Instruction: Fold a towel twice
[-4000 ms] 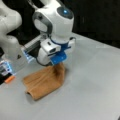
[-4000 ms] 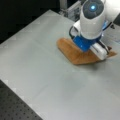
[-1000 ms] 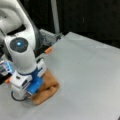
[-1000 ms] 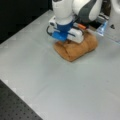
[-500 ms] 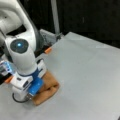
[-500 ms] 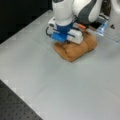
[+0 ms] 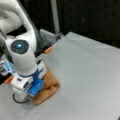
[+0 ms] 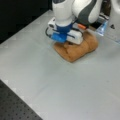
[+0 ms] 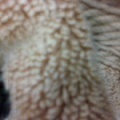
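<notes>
- Towel (image 7: 48,87), orange-brown terry, lies bunched in a thick folded mound on the grey table (image 7: 85,75); layers overlap, edges rounded, not flat.
- In a front view it sits near that view's lower left of the table; in a front view (image 8: 77,48) it sits toward the top, right of centre.
- Folded lip shows along the towel's near side in both front views, a doubled layer curling over the one below.
- Gripper (image 7: 23,96) is down on the towel's end at a front view's left; its white and blue body covers that part of the cloth.
- In a front view the gripper (image 8: 65,41) presses onto the mound from above, at the towel's top-left part.
- Fingers hidden by the gripper body and cloth in both front views; cannot tell whether they are spread or pinching.
- Wrist view: filled with terry loops of the towel (image 9: 57,62) at very close range, a ribbed woven band at the right (image 9: 105,32); a small dark patch at lower left edge.
- Orange marker (image 7: 47,50) lies at the table's edge beyond the arm.
</notes>
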Tool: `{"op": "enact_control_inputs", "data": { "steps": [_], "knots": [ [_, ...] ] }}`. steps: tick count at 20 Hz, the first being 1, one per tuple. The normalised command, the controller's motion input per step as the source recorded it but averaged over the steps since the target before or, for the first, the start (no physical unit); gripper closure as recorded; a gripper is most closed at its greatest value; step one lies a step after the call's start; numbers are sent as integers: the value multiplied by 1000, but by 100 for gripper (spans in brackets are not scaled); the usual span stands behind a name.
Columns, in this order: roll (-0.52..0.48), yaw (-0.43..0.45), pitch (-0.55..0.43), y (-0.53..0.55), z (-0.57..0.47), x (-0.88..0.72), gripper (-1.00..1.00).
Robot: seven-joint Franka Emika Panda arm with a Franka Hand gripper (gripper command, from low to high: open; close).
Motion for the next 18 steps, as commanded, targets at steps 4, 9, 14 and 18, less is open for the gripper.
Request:
{"op": "enact_control_inputs", "data": {
  "steps": [4, 9, 14, 18],
  "knots": [
    [72, -6, -115, -38, -43, -27, -100],
    [26, 5, -61, -96, 148, -41, -100],
    [-43, 77, 44, -187, 370, -36, -100],
    [-97, 119, 177, -133, 465, -47, -100]
  ]
}}
